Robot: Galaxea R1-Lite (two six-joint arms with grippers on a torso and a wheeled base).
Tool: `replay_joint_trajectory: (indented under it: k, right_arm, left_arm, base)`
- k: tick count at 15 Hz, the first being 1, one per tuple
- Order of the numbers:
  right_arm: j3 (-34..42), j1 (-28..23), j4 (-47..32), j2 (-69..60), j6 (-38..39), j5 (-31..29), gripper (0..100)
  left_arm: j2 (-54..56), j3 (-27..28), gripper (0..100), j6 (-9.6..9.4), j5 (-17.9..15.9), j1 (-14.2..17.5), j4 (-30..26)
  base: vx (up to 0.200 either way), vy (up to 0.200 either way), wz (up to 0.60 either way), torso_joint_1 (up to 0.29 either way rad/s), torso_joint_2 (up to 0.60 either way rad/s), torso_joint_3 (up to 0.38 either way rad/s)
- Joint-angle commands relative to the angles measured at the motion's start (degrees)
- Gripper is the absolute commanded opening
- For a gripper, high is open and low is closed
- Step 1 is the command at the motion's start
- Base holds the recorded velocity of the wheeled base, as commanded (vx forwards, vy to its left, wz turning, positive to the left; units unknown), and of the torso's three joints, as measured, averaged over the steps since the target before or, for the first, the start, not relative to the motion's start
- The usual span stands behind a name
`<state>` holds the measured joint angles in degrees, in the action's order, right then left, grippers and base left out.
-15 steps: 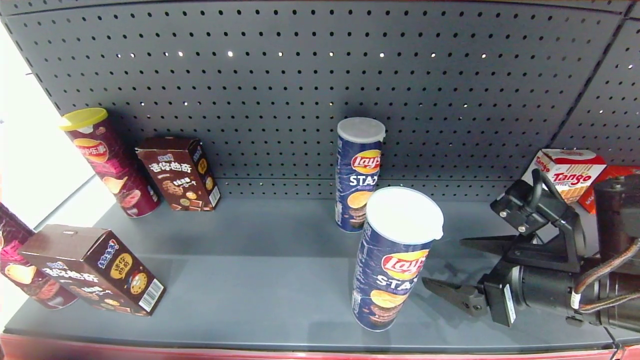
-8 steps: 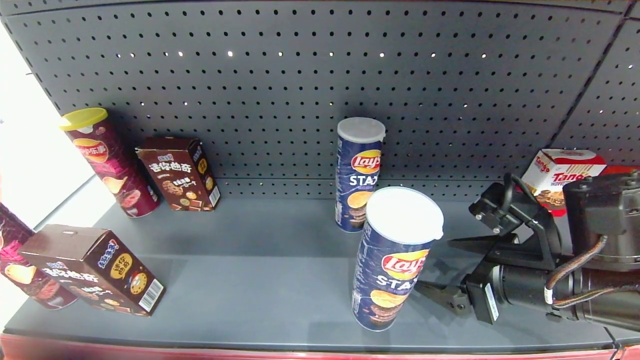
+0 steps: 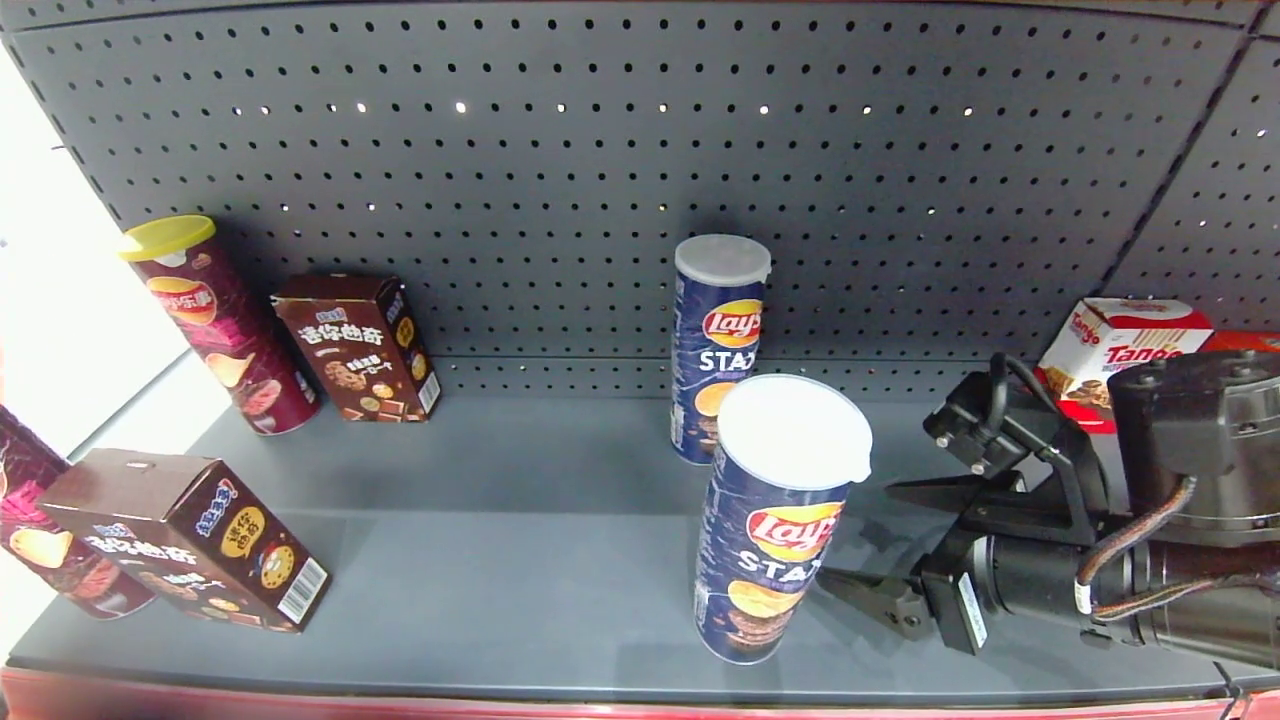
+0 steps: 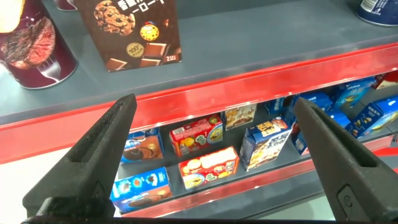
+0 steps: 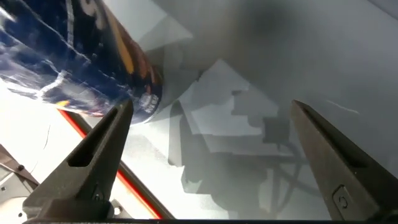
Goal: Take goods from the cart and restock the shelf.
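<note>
The blue chip can [image 3: 775, 520] stands upright near the front edge of the shelf [image 3: 500, 560], at about 5 o'clock from the shelf's middle, with its white lid on; a second blue chip can [image 3: 718, 345] stands at its 11 o'clock, close to the pegboard back [image 3: 600, 150]. We see the right end effector [image 3: 856, 534] at the front can's 3 o'clock, lying low over the shelf with its jaws spread wide and nothing between them; its nearer fingertip seems to touch the can's lower side, though we cannot tell for sure. The left end effector [image 4: 211, 162] hangs before the shelf's red front edge [image 4: 236, 74], also wide apart and holding nothing. At the shelf's 9 to 10 o'clock stand a maroon can [image 3: 215, 320] and a brown cookie box [image 3: 355, 345]; another brown box [image 3: 190, 535] sits at 8 o'clock; a white-and-red wafer box [image 3: 1130, 345] sits at 2 o'clock.
</note>
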<state>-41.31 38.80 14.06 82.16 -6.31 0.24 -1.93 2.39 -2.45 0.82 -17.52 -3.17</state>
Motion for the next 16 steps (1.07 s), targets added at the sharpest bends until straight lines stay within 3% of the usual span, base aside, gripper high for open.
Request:
replay_joint_trajectory:
  k: [1, 16]
  right_arm:
    - [-0.4, -0.3, 0.0, -0.2, 0.0, 0.1, 100]
    - [-2.5, 1.3, 0.0, 2.5, -0.2, 0.2, 100]
  left_arm:
    - [0.0, 0.0, 100, -0.01, 0.0, -0.1, 0.0]
    - [0.1, 0.0, 100, -0.01, -0.2, -0.1, 0.0]
  base:
    - [0.0, 0.0, 0.0, 0.0, 0.0, 0.0]
    - [0.0, 0.0, 0.0, 0.0, 0.0, 0.0]
